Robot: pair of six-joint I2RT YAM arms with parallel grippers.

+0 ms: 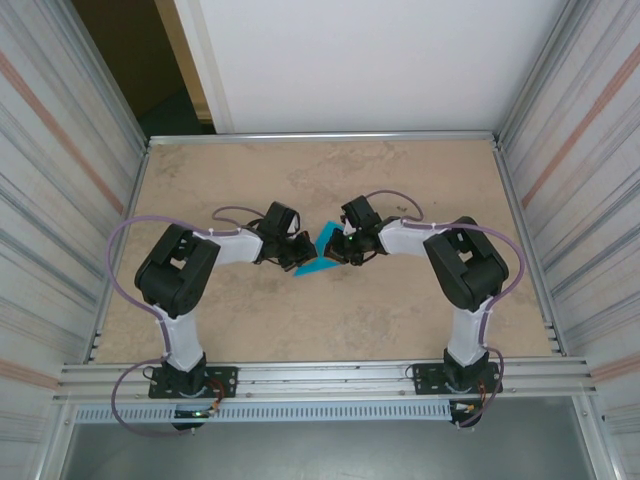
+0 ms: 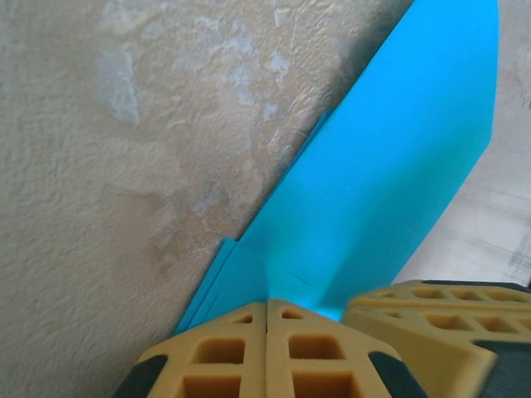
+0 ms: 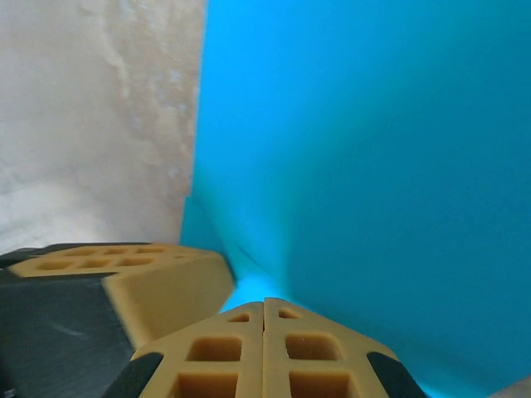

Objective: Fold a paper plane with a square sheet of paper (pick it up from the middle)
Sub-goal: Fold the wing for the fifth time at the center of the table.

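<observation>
Centrally, left claw [image 2: 267, 308] and right claw [image 3: 264, 305] both pinching creased teal paper [image 1: 314, 267], seemingly lifted.

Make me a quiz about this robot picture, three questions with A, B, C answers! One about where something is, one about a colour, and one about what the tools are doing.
1. Where is the paper?
A) in the middle of the table
B) at the far left corner
C) at the near edge

2. What colour is the paper?
A) red
B) teal-blue
C) white

3. What are the left tool and the right tool doing?
A) both wide open
B) one open, one shut
C) both shut on the paper

Answers:
1 A: the top view shows it mid-table.
2 B: all views show teal-blue.
3 C: each wrist view shows its tool clamped on the paper.
</observation>
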